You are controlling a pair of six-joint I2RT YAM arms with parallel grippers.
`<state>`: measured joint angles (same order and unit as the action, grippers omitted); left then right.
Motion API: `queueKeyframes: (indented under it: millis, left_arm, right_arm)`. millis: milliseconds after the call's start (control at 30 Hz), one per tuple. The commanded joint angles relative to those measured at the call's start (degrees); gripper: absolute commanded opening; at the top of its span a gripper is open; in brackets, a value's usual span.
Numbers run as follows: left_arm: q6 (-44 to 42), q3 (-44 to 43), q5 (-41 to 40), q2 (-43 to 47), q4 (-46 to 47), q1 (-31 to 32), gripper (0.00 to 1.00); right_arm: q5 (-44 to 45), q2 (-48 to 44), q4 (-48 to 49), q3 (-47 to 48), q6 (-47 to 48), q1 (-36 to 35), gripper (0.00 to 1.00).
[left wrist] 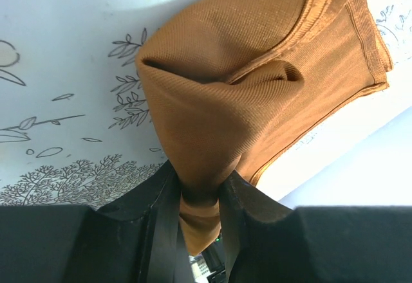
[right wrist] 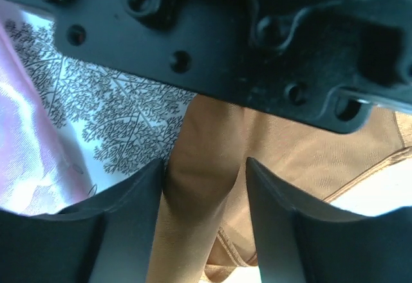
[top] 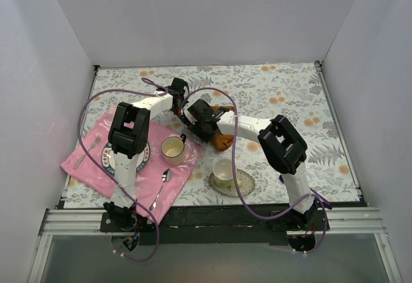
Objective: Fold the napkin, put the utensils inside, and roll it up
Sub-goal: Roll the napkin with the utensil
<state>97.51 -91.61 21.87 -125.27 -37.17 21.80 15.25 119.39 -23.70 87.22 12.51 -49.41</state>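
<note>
- Far left: pink cloth spread askew on floral table, its near corner hanging over the front edge.
- On cloth: plate, mostly hidden under left arm. Thin silver piece left of plate, too small to name. Cream mug right of plate. Spoon toward the near corner.
- Left gripper: clamped tight on a bunched part of napkin. Cloth squeezed between both fingers and fanning out beyond them in loose folds, hemmed edge at right, table behind.
- Centre, from above: napkin a crumpled rust-orange lump mostly under and right of the right gripper, just right of cloth and mug.
- Right gripper: fingers part-way apart, a ridge of napkin standing between them and touching both. Pinched or merely flanked: cannot tell. Black body of the other gripper close overhead in the right wrist view, pink cloth at far left there.
- Further right: second cup on saucer, near the front edge, just in front of napkin.
</note>
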Motion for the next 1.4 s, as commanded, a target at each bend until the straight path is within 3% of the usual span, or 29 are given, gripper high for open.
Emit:
queueKeyframes:
  millis: [0,100,233,333,467,733,900,1067,1167,1200,1300,1367]
  left_arm:
    - [-1.3,0.2,-0.6,-0.9,-1.6,0.2,0.22]
    - [-2.2,0.7,-0.7,-0.1,-1.3,-0.3,0.31]
    - [-3.8,0.6,-0.6,0.8,-0.4,-0.6,0.43]
    - [-4.2,0.2,-0.7,2.5,0.8,-1.2,0.56]
    - [-3.0,1.0,-0.3,6.0,3.9,-1.5,0.61]
    - [-1.4,1.4,3.0,4.7,6.8,-0.7,0.66]
    - [-1.6,1.9,2.4,3.2,6.5,0.9,0.67]
    - [-1.5,0.1,-0.5,0.3,5.0,2.2,0.63]
    - [-2.4,-1.6,-4.7,-2.1,1.2,2.5,0.54]
    - [-2.9,-2.9,-6.1,-2.6,-0.7,2.5,0.46]
    - [-4.1,-3.8,-8.7,-4.0,-2.6,2.5,0.35]
    - [-4.7,-4.0,-8.7,-4.7,-2.9,2.5,0.28]
  right_arm:
    - [3.0,2.7,1.8,0.3,0.4,0.1,0.49]
    - [0.4,1.8,2.3,-0.5,-1.0,1.5,0.29]
    - [-6.3,1.3,1.6,-0.3,-2.9,4.5,0.2]
    - [-18.9,2.0,-0.8,1.3,-4.8,7.6,0.15]
    - [-30.8,2.3,-1.5,1.6,-7.8,12.6,0.14]
    - [-55.7,5.8,0.6,0.8,-17.0,19.6,0.13]
    - [-64.7,9.5,4.3,0.0,-22.6,23.5,0.14]
    - [-72.6,11.7,10.2,-2.6,-26.8,25.8,0.14]
    - [-74.6,12.1,13.8,-4.0,-28.6,27.3,0.15]
    - [-74.7,12.4,14.0,-4.1,-28.5,27.6,0.15]
    - [-74.7,13.2,11.2,-1.7,-25.6,28.2,0.17]
    - [-72.1,14.4,3.5,1.2,-20.2,28.2,0.2]
